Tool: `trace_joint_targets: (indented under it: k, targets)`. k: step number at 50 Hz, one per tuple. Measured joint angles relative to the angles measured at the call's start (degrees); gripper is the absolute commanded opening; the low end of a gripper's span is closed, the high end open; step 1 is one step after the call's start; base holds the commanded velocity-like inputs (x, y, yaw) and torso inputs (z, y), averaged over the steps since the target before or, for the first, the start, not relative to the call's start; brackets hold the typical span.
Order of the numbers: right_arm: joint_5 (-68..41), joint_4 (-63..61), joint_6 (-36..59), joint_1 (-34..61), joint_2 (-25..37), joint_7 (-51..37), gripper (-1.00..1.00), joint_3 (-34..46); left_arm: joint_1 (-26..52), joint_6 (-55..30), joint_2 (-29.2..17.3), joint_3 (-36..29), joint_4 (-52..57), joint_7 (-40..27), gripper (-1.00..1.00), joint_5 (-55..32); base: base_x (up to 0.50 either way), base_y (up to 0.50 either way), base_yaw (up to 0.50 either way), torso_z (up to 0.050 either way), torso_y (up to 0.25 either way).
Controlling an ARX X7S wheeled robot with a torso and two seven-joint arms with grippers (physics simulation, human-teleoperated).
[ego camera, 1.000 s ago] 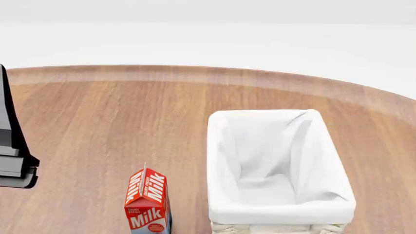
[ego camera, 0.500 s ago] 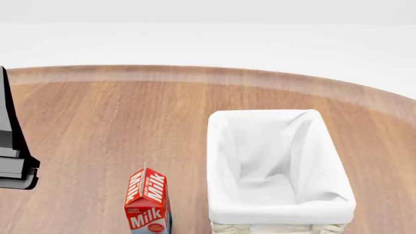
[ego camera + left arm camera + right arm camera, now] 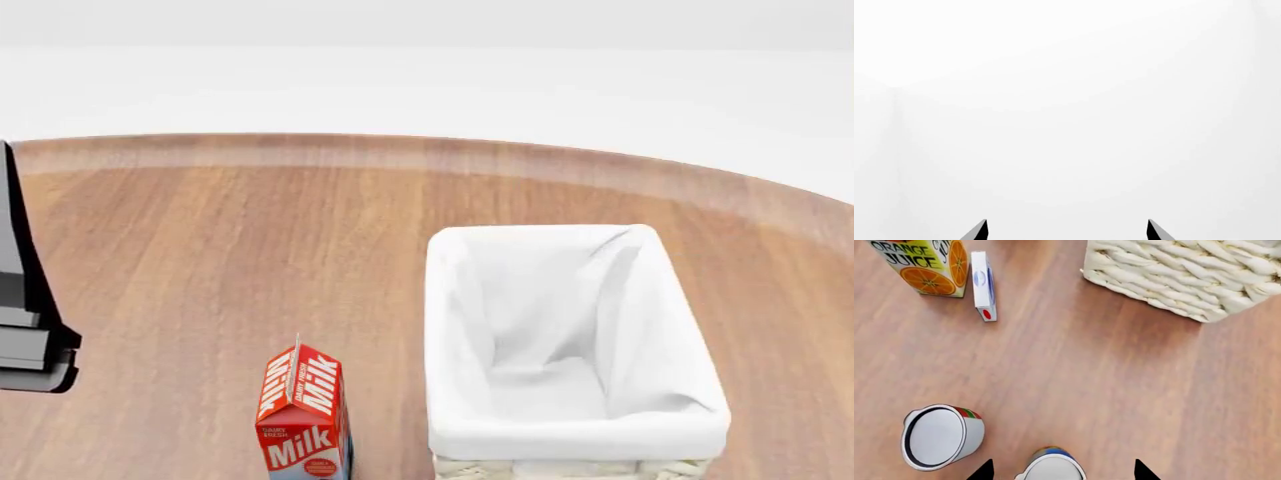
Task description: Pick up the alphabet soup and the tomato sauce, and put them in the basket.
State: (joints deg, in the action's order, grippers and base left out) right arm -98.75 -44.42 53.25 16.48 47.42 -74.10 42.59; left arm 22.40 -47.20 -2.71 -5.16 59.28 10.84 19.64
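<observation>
The right tool point(image 3: 1059, 471) hangs over the bench point(image 3: 1107, 390) with its two dark tips spread wide apart and nothing between them yet; the alphabet soup point(image 3: 1051, 466) stands upright directly below the gap, only its pale lid and a sliver of blue label showing. So I judge this to be the reach for the first can, and the next move calls for a straight descent so the tips pass either side of the can before they close. The tomato sauce point(image 3: 939, 436) stands upright just beside the soup, close to one tip, so the drop must be clean or that tip could nudge it. The basket point(image 3: 567, 340) sits ahead of the right tool, well apart from both cans, and its white lining holds nothing. The left tool point(image 3: 1066, 231) points at blank white, its tips also apart and empty.
</observation>
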Motion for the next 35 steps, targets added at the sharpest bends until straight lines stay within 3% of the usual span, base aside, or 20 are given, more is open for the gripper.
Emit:
trace_joint_targets:
  k: [35]
  targets:
    - [10.0,3.8,-1.1,-5.1,-1.5,7.2,1.0,2.2,0.1,-0.4,-0.5,0.5,0.1,-0.2,1.0,-0.5,0.0,0.0,0.0,0.0,0.0]
